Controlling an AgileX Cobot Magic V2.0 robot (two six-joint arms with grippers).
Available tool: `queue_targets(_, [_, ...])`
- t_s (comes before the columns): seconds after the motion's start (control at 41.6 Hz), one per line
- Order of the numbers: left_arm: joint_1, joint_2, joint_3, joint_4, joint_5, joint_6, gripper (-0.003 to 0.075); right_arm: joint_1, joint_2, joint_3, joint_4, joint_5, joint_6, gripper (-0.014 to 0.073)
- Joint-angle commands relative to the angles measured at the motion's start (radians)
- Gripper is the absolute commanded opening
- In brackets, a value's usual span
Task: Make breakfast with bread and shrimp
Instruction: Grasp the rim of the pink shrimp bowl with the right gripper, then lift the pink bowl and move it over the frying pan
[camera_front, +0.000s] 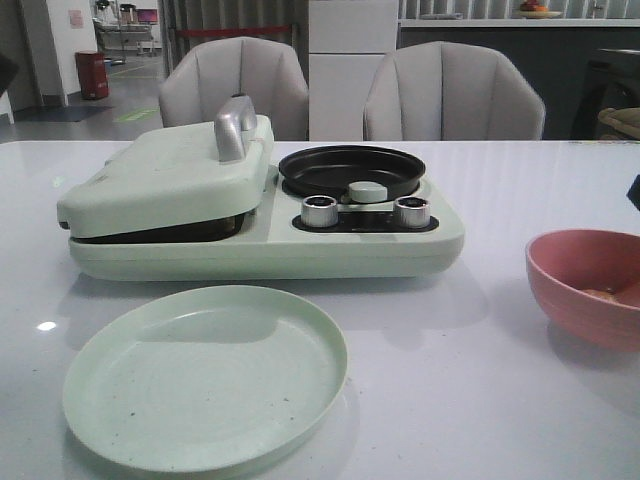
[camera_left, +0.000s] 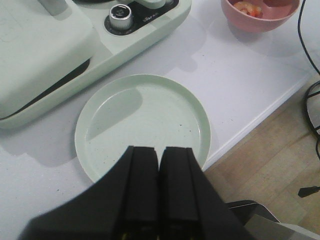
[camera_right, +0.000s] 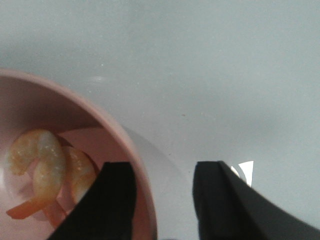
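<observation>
While over bowl rim (camera_right: 131, 150), fingers (camera_right: 112, 200) apart.

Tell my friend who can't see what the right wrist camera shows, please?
Curled orange shrimp lie inside a pink bowl on a white table. The open right gripper hangs over the bowl's rim, one finger over the bowl and the other over the table.

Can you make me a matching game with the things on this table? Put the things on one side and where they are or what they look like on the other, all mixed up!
Things:
1. shrimp
2. green plate
3. left gripper
4. black pan

Descriptions:
A. shut
B. empty, in front of the cooker
C. inside the pink bowl
D. on the cooker, behind the knobs

Pairs: 1-C, 2-B, 3-A, 4-D
</observation>
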Motion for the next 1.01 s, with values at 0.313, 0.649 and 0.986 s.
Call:
queue_targets(0.313, [-0.008,-0.006,-0.03,-0.006,-0.063,-0.009,0.0101,0.018,-0.06,-0.084,0.009,0.048,-0.015,0.0035])
queue_targets(0.649, [-0.008,-0.006,-0.03,-0.006,-0.063,-0.009,0.0101,0.245,-0.112,-0.382,-0.171,0.081,0.013,0.0045])
queue_targets(0.986, [-0.008,-0.006,-0.03,-0.006,-0.061,-0.009,0.0101,0.498,0.115,-0.8,-0.696,0.14,0.334,0.0045])
